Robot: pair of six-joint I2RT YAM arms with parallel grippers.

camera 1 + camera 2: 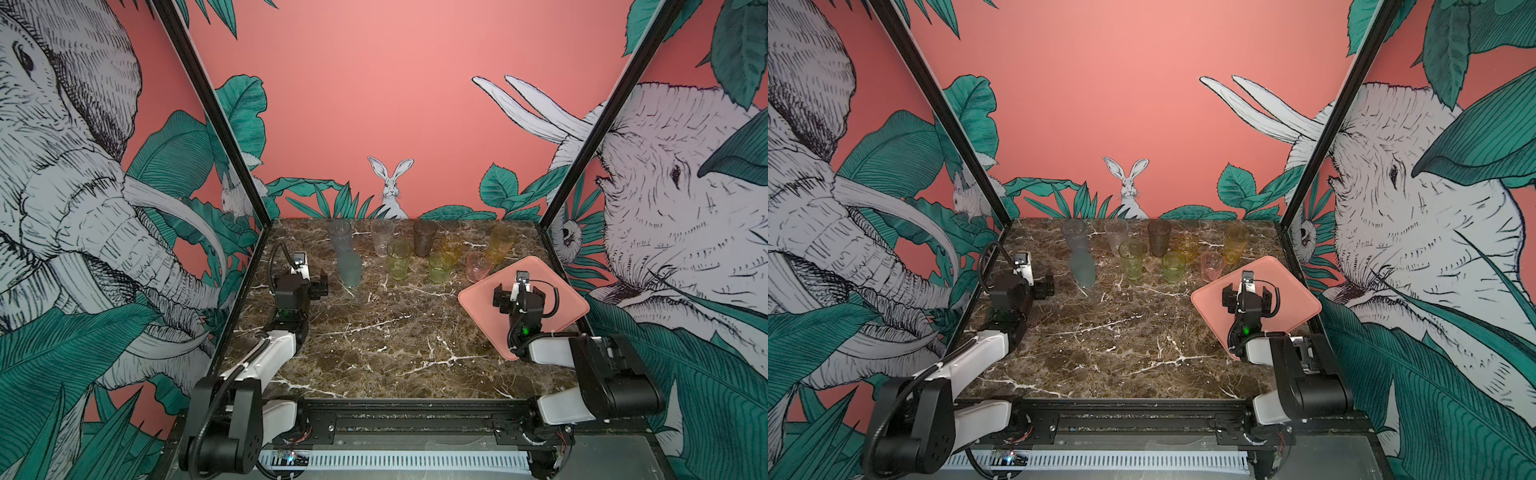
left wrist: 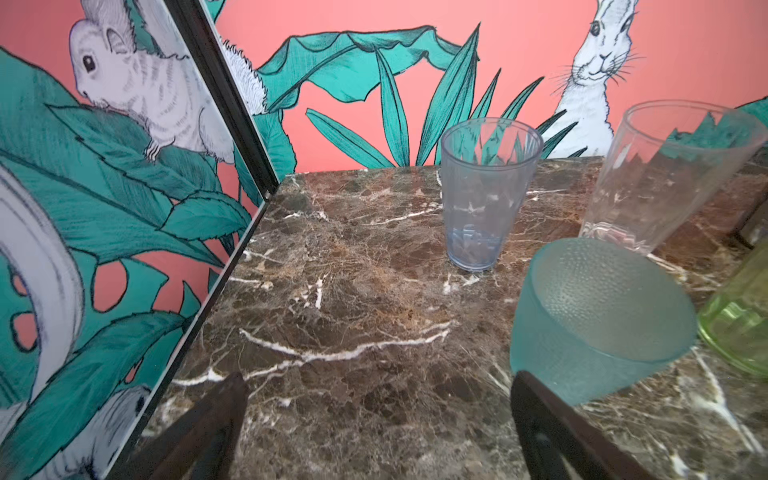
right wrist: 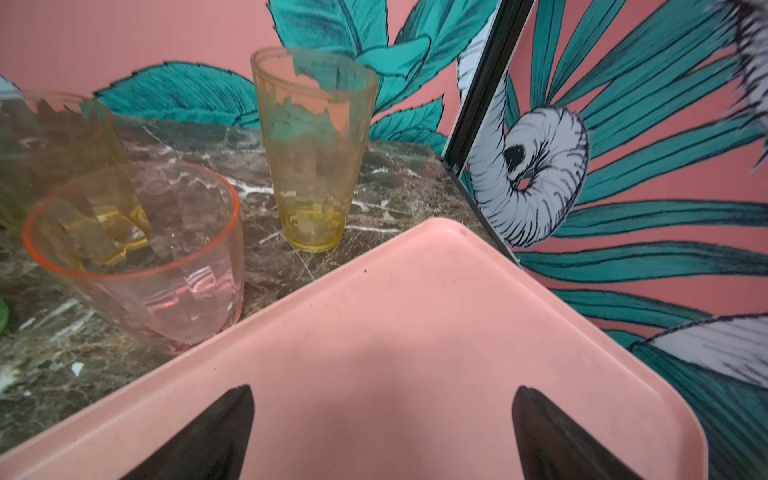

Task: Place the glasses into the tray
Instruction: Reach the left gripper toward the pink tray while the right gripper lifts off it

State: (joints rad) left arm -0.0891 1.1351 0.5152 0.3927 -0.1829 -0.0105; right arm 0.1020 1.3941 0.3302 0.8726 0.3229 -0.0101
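Several tinted glasses stand upright along the back of the marble table, among them a frosted blue-grey one [image 1: 350,270] [image 2: 602,316], a grey-violet one [image 2: 486,195], a pink one [image 1: 478,267] [image 3: 141,257] and a tall amber one [image 1: 500,243] [image 3: 311,149]. The salmon tray [image 1: 552,286] [image 1: 1291,291] [image 3: 415,311] lies at the right and its floor is bare. My left gripper [image 1: 318,286] [image 2: 379,378] is open just left of the frosted glass, with only marble between its fingers. My right gripper [image 1: 519,291] [image 3: 384,390] hangs open over the tray, holding nothing.
The pink glass stands against the tray's far-left rim. Two yellow-green glasses [image 1: 399,259] [image 1: 440,267], a clear one [image 1: 382,237], a smoky brown one [image 1: 424,237] and a short amber one [image 1: 452,247] crowd the back middle. Printed walls close three sides.
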